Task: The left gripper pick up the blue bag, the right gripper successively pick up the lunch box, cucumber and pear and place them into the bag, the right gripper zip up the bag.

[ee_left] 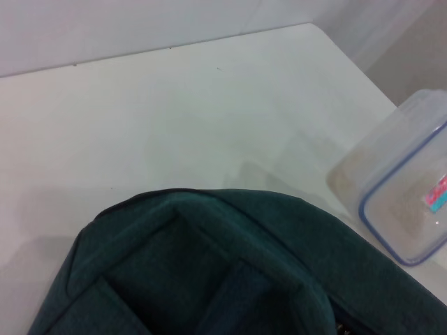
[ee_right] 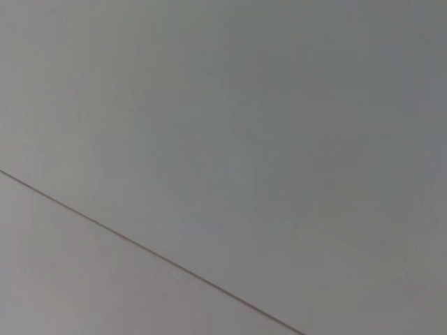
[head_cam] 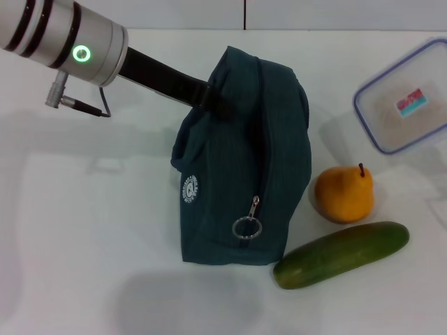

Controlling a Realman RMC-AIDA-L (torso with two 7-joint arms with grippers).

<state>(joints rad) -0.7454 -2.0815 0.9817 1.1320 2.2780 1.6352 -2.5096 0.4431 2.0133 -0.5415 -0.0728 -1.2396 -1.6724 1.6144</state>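
Teal-blue fabric of the blue bag (head_cam: 241, 167) is pinched at its upper left by the left gripper (head_cam: 209, 98). Pear (head_cam: 343, 193), cucumber (head_cam: 341, 254) and lunch box (head_cam: 405, 98) lie right of it.

White table (head_cam: 84, 230): blue bag (head_cam: 241, 167), lunch box (head_cam: 405, 98), pear (head_cam: 343, 194), cucumber (head_cam: 341, 254).

Table: a plain white top (head_cam: 91, 230) fills almost the whole head view, matte and smooth.
Far edge: the top ends at a pale wall (head_cam: 335, 12), where one thin dark vertical seam (head_cam: 245, 14) shows.
Corner: the left wrist view shows a rounded table corner (ee_left: 318, 31), with a pale surface beyond it.
Light: soft and even, with faint grey shadows on the top (none hard-edged).
Right wrist view: only a flat grey surface (ee_right: 265, 125) crossed by one thin diagonal line (ee_right: 150, 251).
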